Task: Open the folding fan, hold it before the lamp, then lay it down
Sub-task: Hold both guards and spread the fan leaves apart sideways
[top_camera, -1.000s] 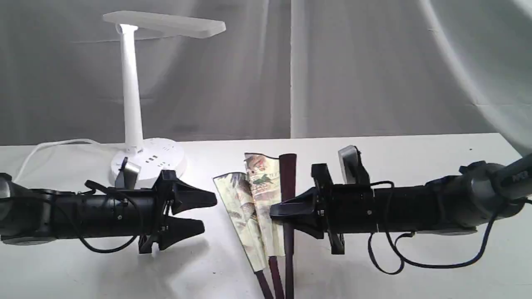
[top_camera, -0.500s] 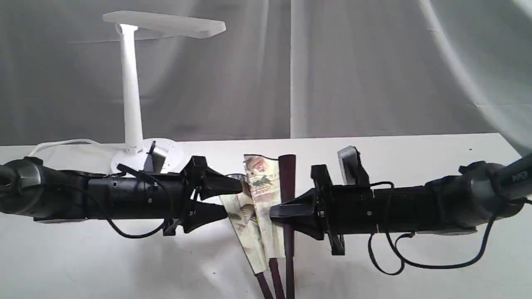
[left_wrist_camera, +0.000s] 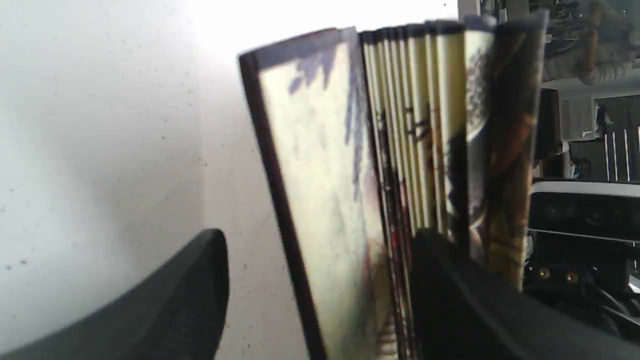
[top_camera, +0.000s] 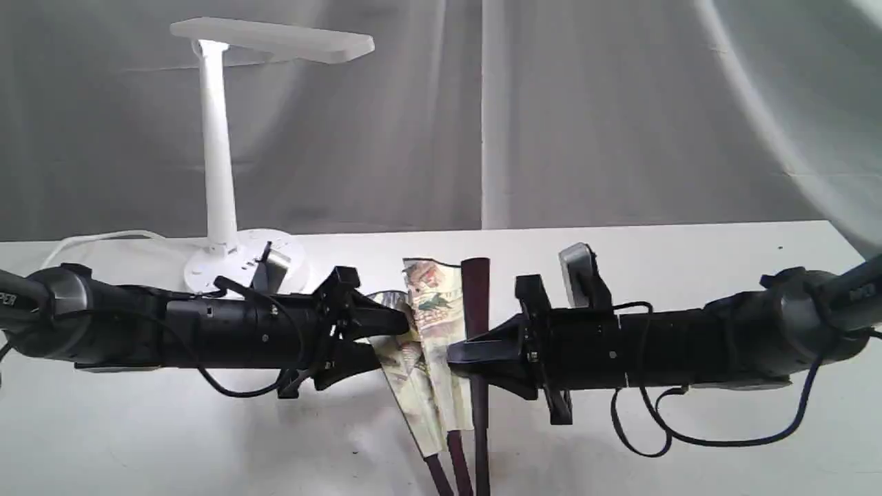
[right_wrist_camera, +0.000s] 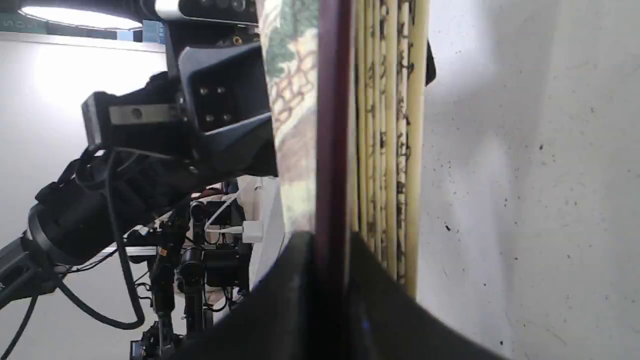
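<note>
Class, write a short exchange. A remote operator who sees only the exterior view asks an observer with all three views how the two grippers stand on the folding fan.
Operator: Does the right gripper really hold the folding fan?
Observer: Yes. The right wrist view shows its jaws shut on the fan's maroon outer rib.
Operator: Is the left gripper shut on the other side?
Observer: No. In the left wrist view it is open: one finger stands apart from the fan's dark edge, with bare table between them.
Operator: How far is the fan spread?
Observer: Only a little. Most pleats lie packed together.
</note>
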Controlling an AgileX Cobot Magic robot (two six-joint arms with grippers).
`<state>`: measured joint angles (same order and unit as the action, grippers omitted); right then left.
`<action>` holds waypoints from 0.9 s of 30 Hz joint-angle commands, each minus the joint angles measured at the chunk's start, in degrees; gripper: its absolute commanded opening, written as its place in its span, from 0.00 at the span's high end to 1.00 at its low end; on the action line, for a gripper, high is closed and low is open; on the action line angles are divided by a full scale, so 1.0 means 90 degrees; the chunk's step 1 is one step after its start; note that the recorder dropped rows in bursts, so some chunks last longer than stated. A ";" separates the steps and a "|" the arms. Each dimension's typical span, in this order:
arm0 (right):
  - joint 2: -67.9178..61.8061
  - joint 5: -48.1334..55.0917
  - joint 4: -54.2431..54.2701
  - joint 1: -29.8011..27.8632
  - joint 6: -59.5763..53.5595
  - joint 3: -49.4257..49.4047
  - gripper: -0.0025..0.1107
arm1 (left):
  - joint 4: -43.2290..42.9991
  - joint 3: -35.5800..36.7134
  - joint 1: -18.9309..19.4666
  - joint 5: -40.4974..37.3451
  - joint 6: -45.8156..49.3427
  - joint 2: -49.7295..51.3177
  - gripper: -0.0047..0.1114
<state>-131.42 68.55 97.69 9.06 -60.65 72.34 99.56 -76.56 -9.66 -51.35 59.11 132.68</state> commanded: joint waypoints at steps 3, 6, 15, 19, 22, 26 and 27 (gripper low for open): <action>0.0019 0.0157 0.0012 -0.0051 -0.0070 -0.0024 0.98 | 0.0043 -0.0078 -0.0105 0.0072 -0.0051 -0.0028 0.56; 0.0019 0.0157 0.0012 -0.0051 -0.0070 -0.0024 0.98 | 0.0043 -0.0116 -0.0105 0.0045 -0.0051 -0.0028 0.56; 0.0019 0.0157 0.0012 -0.0051 -0.0070 -0.0024 0.98 | 0.0043 -0.0116 -0.0105 0.0046 -0.0051 -0.0028 0.71; 0.0019 0.0157 0.0012 -0.0051 -0.0070 -0.0024 0.98 | 0.0043 -0.0116 -0.0105 0.0100 -0.0051 -0.0028 0.80; 0.0019 0.0157 0.0012 -0.0051 -0.0070 -0.0024 0.98 | 0.0043 -0.0116 -0.0105 0.0100 -0.0051 -0.0028 0.88; 0.0019 0.0157 0.0012 -0.0051 -0.0070 -0.0024 0.98 | 0.0043 -0.0116 -0.0105 0.0100 -0.0051 -0.0028 0.96; 0.0019 0.0157 0.0012 -0.0051 -0.0070 -0.0024 0.98 | 0.0043 -0.0116 -0.0105 0.0100 -0.0051 -0.0028 0.96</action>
<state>-131.78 68.07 97.47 9.06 -60.65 72.34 101.46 -77.50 -10.37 -52.04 57.84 132.68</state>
